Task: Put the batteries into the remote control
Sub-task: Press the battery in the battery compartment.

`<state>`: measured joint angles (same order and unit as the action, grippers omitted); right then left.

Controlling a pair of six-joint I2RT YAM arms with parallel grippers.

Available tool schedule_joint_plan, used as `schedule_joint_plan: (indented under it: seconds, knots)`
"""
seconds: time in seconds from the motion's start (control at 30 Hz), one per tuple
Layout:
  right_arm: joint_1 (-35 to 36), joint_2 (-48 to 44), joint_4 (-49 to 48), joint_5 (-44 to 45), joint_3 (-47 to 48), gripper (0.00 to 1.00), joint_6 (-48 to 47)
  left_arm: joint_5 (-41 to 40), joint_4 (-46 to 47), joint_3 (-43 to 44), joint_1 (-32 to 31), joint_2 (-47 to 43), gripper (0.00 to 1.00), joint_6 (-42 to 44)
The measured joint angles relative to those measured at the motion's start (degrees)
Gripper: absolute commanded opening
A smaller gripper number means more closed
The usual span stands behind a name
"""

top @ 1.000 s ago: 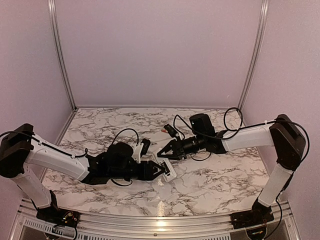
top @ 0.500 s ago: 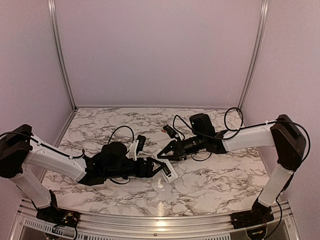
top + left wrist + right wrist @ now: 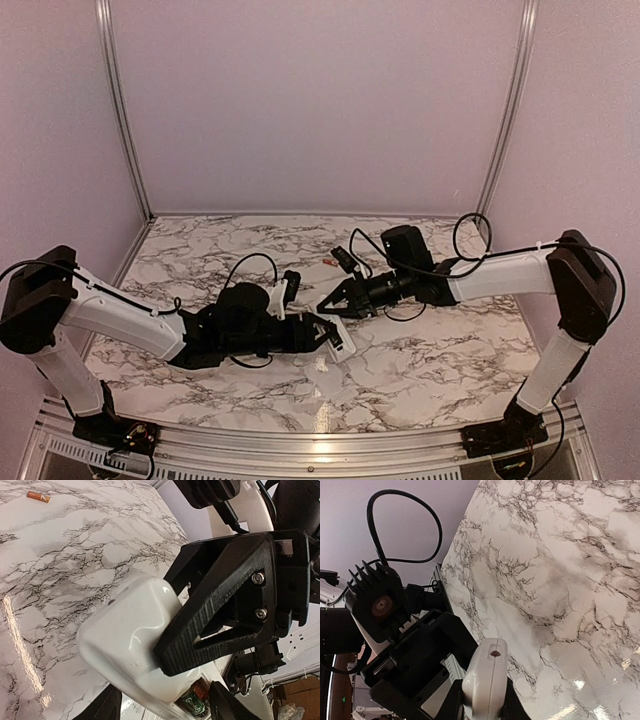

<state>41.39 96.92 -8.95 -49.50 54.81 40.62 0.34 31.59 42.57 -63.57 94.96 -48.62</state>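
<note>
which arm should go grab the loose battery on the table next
Left, probably. The right gripper is clamped on the remote control, so it is busy. The battery lies loose, close beside the right gripper, which sits at the remote's end.

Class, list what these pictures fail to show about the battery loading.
Remote control recess: left wrist view, covered by the left end effector and cut off at the bottom edge.
Right end effector grip: too small in top view.
Loose battery polarity: too small in top and left wrist views.

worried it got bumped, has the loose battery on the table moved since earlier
No. The battery stays put, same gap from the back edge of the table.
</note>
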Motion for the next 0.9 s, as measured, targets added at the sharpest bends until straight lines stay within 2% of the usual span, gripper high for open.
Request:
schedule_joint_plan:
  seconds: [0.5,0.57,0.7,0.77,0.9]
  knots:
    - [-0.04,-4.11,-1.86,6.36,-0.44,0.0,0.48,-1.92,-0.11,1.77,0.24,1.29,0.57,-5.31]
    - [-0.04,-4.24,-2.64,6.78,-0.72,0.0,0.79,-1.9,0.0,1.84,0.42,1.29,0.54,-6.16]
    - [-0.04,-4.24,-3.89,7.91,-0.98,0.0,0.96,-1.68,0.17,1.9,0.9,1.29,0.41,-8.28]
    - [-0.04,-4.24,-4.31,8.59,-1.07,0.0,0.92,-1.6,0.26,2.01,1.05,1.29,0.39,-9.64]
    - [-0.02,-4.26,-4.37,9.42,-1.07,0.0,0.83,-1.42,0.24,2.1,1.33,1.29,0.47,-10.75]
